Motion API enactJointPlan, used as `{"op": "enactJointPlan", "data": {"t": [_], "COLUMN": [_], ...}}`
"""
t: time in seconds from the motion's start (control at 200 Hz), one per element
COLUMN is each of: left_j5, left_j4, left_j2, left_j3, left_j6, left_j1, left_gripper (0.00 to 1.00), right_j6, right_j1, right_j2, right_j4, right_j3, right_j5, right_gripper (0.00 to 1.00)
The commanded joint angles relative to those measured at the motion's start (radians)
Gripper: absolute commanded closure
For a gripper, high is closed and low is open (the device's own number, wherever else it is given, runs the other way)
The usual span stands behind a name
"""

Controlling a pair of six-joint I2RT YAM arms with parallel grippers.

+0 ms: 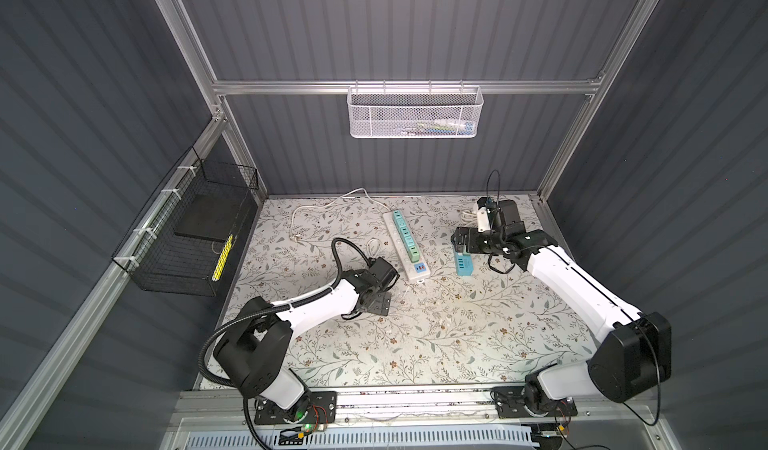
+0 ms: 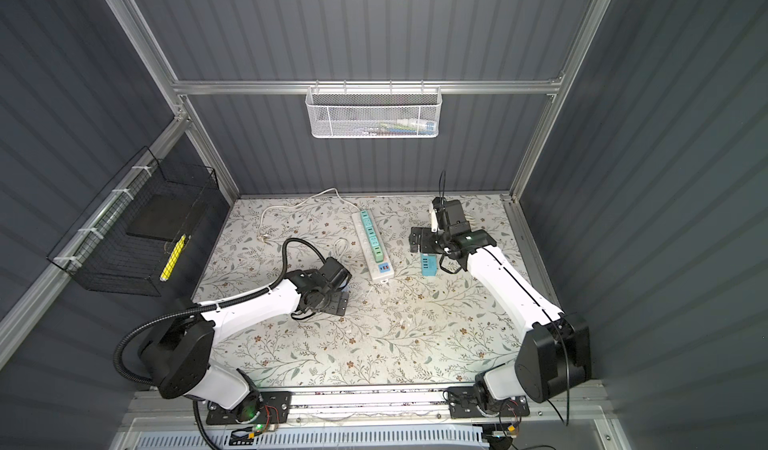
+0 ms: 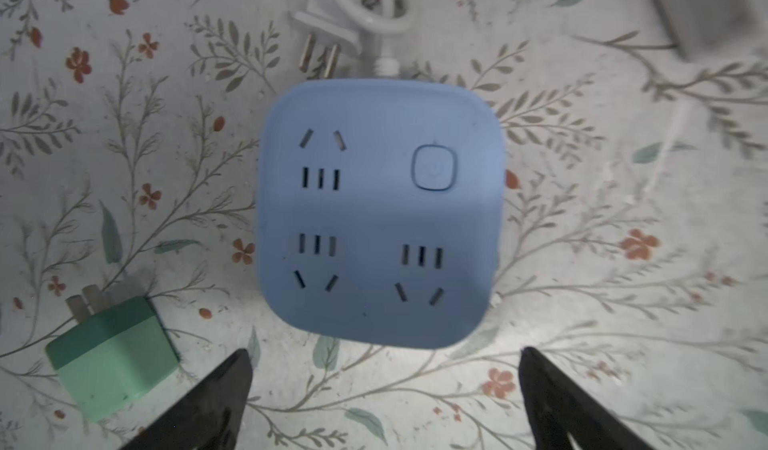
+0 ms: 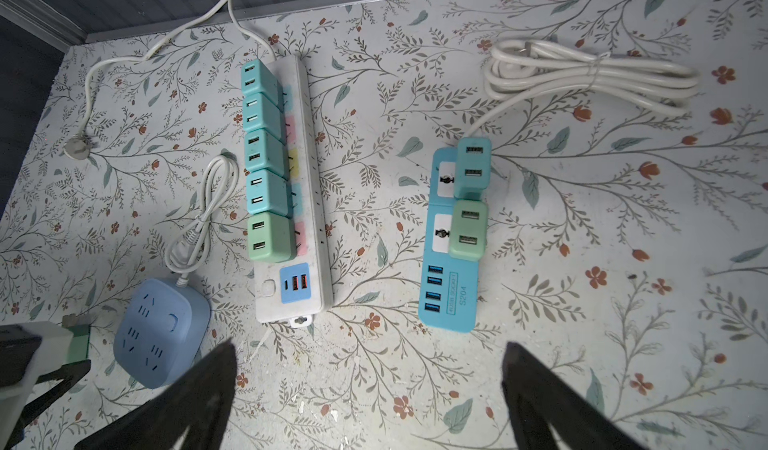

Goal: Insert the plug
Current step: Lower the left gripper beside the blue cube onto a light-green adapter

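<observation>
A green plug [image 3: 114, 356] lies on its side on the floral table, its metal prongs bare, just beside a blue square socket cube [image 3: 380, 215] whose slots are all empty. My left gripper [image 3: 384, 385] hangs open above the cube's near edge with nothing between its fingers. Both top views hide the cube and plug under that gripper [image 1: 376, 304]. My right gripper [image 4: 370, 369] is open and empty, high over the table by a blue power strip [image 4: 451, 240] that carries two chargers. The cube [image 4: 162, 331] shows in the right wrist view too.
A long white power strip [image 1: 405, 244] full of teal and green chargers lies mid-table. The cube's white cord and plug [image 3: 328, 32] lie behind it. A bundled white cable [image 4: 582, 73] sits far right. A white mesh basket [image 1: 414, 113] hangs on the back wall, a black wire basket [image 1: 195, 235] on the left wall.
</observation>
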State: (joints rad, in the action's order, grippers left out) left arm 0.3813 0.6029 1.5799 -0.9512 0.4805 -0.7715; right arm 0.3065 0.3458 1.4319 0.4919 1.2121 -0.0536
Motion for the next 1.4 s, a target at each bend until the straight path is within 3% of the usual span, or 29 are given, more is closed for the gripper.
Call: {"op": "enactJointPlan", "data": {"t": [0.0,0.15,0.295,0.47,0.595,0.7,0.826,0.916,1.056,1.396], "left_j5": [0.093,0.146,0.207,0.129,0.116,0.125,0.183,0.118,-0.003,-0.103], "left_j4": [-0.03,-0.054,-0.041,-0.103,-0.079,0.004,0.137,0.16,0.143,0.126], "left_j2": [0.054,0.092,0.099,0.065,0.021,-0.032,-0.083,-0.118,-0.188,-0.189], "left_j3": [-0.01,-0.014,0.01,0.0,-0.051,-0.08,-0.086,-0.034,0.063,0.154], "left_j6": [0.008,0.005,0.027,-0.06,-0.109,-0.022,0.211,0.303,0.337,0.344], "left_j1": [0.001,0.004,0.06,0.194,0.199,0.235,0.27,0.341,0.463,0.505], "left_gripper": [0.0,0.0,0.0,0.0,0.0,0.0,0.0,0.0,0.05,0.2], "right_j6": [-0.001,-0.007,-0.012,-0.006,-0.006,-0.009,-0.01,-0.008,-0.007,0.0], "right_j1": [0.005,0.005,0.005,0.005,0.005,0.005,0.005,0.005,0.006,0.006], "right_j2": [0.003,-0.009,-0.023,-0.034,-0.043,-0.052,-0.067,-0.074,-0.083,-0.108], "right_j4": [0.001,0.01,0.014,0.007,0.005,0.005,-0.008,-0.015,-0.028,-0.054], "right_j3": [0.03,0.032,0.012,-0.005,-0.009,-0.01,-0.023,-0.033,-0.047,-0.096], "right_j5": [-0.011,0.003,0.002,-0.008,-0.016,-0.018,-0.03,-0.035,-0.054,-0.051], "right_gripper": [0.01,0.01,0.01,0.01,0.01,0.01,0.01,0.01,0.01,0.01]}}
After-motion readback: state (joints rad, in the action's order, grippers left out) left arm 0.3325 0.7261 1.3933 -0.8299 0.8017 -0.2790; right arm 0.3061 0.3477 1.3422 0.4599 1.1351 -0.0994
